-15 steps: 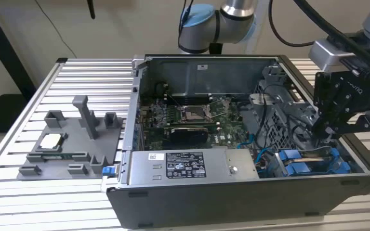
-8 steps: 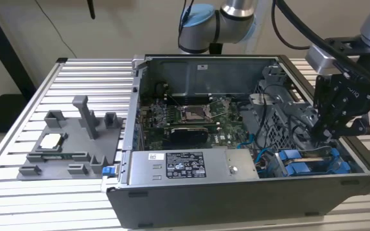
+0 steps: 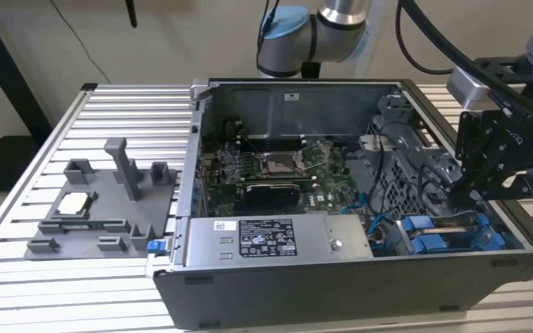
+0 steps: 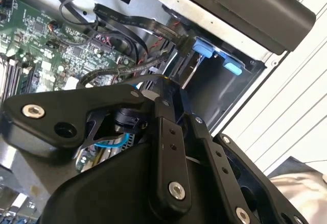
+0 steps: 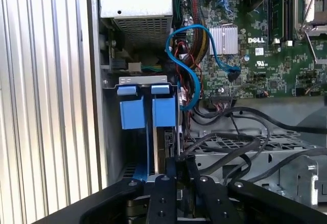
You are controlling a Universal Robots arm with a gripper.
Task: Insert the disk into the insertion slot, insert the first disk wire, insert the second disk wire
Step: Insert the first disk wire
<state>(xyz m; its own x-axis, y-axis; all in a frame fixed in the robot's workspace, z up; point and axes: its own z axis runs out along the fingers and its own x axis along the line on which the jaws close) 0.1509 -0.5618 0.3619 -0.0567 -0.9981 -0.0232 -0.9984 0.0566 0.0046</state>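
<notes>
1. An open dark-grey computer case [image 3: 341, 298] sits on a slatted aluminium table [image 3: 119, 111]. The arm's black linkage gripper [image 3: 479, 194] hangs over the case's corner at the exterior view's right.
2. In the first wrist view, the flat silver-grey disk [image 5: 163, 132] with its bright blue carrier frame stands on edge inside the grey rectangular insertion slot [image 5: 140, 79]. Its blue tab sits about level with a second blue carrier tab [image 5: 133, 109] just beside it.
3. The gripper [image 5: 173, 165] is right at the disk's near edge. The jaws are nearly closed and most likely hold something, but what it is I cannot tell because the linkage covers that spot.
4. My judgement is that plugging in a disk wire is the step in hand, and the disk is already in its slot. To do it well, push straight into the socket, keep the plug square to it without racking, and ease off at firm resistance.
5. The case side wall [image 5: 97, 132] runs just beside the slot on one flank. A perforated metal cage [image 5: 245, 147] and black cables [image 5: 230, 132] crowd the other. A thin blue cable loop [image 5: 191, 76] hangs near the tabs and is a likely snag.
6. The only free room is straight up and out of the case, and sideways travel is tight. The silver power-supply box [image 3: 266, 239] stands near the slot but apart from it.
</notes>
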